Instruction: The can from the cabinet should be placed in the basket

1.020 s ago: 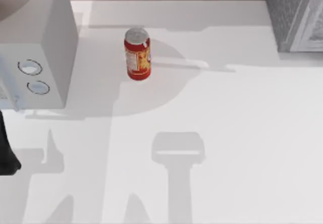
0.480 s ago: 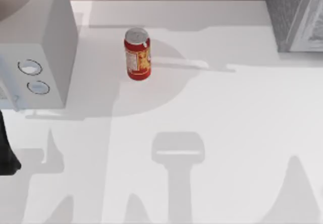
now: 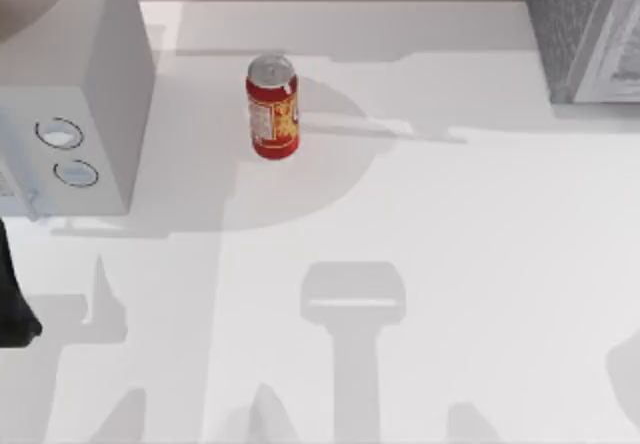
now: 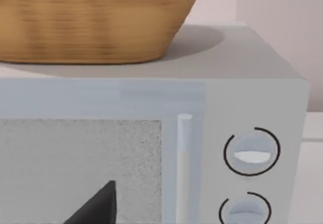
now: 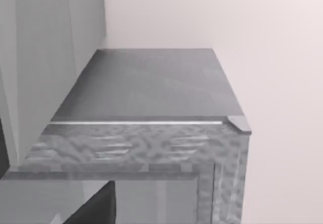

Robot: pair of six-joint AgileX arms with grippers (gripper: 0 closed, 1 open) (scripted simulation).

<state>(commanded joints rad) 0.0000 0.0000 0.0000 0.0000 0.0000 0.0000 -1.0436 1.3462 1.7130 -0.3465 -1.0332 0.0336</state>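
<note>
Can (image 3: 272, 108) upright mid-table, cabinet (image 3: 585, 29) far right, basket (image 4: 96, 19) left

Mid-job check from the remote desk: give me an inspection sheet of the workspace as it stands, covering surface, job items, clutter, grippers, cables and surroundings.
Surface: white table, crossed by grey shadows.
Job's things: red can stands upright on the open table, between the two boxes and touching neither. Dark speckled cabinet sits at the far right corner. Wicker basket rests on top of the pale box with two round dials at the left.
Clutter: nothing seen.
Grippers: a dark part of the left arm is at the table's left edge; left wrist view faces the pale box's front, right wrist view faces the cabinet's top.
Cables: nothing seen.
Surroundings: plain pale wall behind.
</note>
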